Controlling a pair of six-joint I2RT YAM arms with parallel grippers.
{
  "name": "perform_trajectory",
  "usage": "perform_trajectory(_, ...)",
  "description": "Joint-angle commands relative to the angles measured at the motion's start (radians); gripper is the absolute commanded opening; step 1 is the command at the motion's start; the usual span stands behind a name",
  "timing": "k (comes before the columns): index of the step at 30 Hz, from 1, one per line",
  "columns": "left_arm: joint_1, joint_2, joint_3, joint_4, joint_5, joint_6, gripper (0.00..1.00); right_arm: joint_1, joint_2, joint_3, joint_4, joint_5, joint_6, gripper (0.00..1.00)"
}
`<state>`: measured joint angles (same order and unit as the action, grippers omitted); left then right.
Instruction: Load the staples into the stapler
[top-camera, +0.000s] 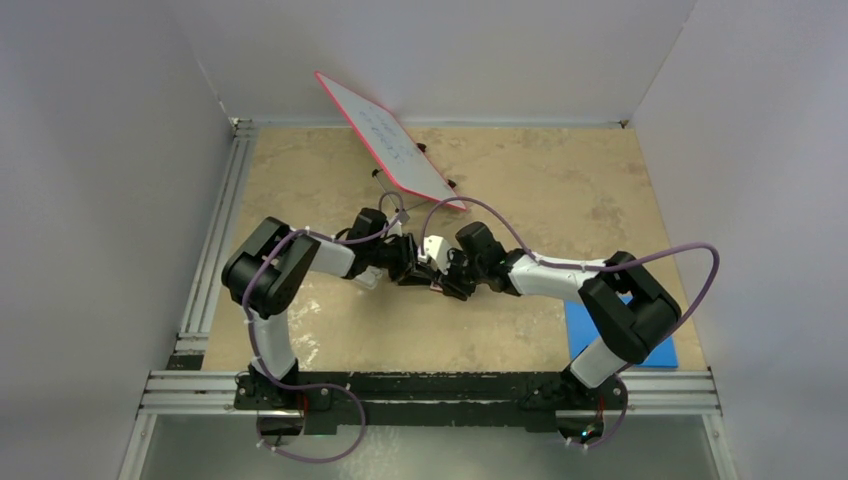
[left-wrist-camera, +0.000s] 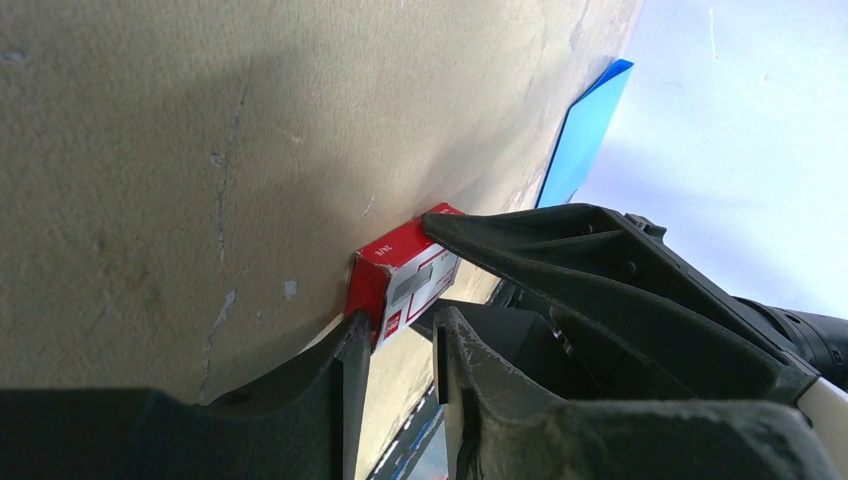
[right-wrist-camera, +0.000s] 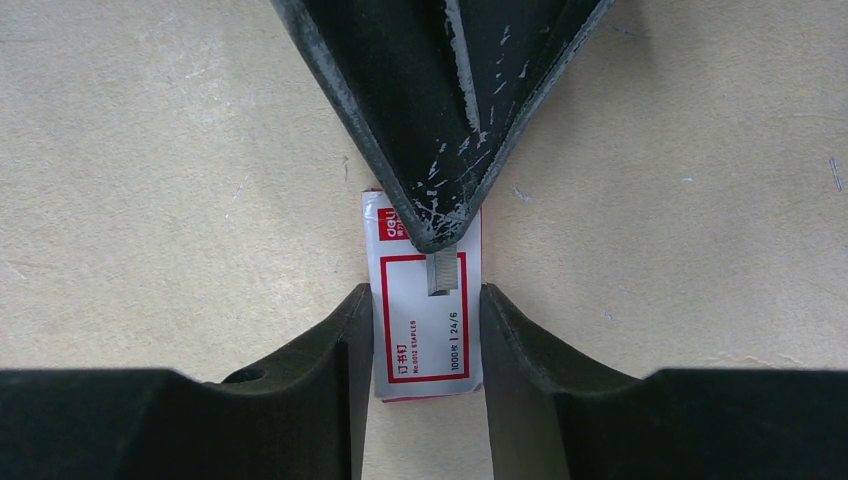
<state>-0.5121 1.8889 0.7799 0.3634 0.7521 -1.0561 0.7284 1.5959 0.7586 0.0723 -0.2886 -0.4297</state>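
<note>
The staples (right-wrist-camera: 425, 310), a small red and white box with a printed label, lie flat between my right gripper's (right-wrist-camera: 425, 295) two fingers, which press on its long sides. In the top view the box (top-camera: 433, 248) is a small red and white patch where the two grippers meet at mid-table. My left gripper (left-wrist-camera: 395, 325) faces it from the other side, jaws a narrow gap apart with the box between them. Its left fingertip (left-wrist-camera: 350, 335) touches the box's red end (left-wrist-camera: 400, 280). One of its fingers (right-wrist-camera: 430, 120) covers the box's far end. The stapler is hidden.
A red-framed whiteboard (top-camera: 388, 148) leans at the back centre. A blue pad (top-camera: 585, 325) lies at the right, partly under the right arm, and also shows in the left wrist view (left-wrist-camera: 580, 150). White walls close in the beige table (top-camera: 560, 190) on three sides.
</note>
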Motion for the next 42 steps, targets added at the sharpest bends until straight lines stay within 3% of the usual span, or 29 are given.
perform_trajectory(1,-0.018,0.009,-0.002,0.106,0.045,-0.02,0.28,0.027,-0.004,0.009,0.056,-0.051,0.02,0.4)
perform_trajectory(31,-0.018,0.002,-0.026,0.129,0.1,-0.083,0.28,0.06,0.023,0.047,0.175,0.081,0.075,0.44)
perform_trajectory(42,-0.017,-0.059,-0.023,0.044,0.064,-0.043,0.28,0.059,0.009,0.035,0.177,0.087,0.071,0.51)
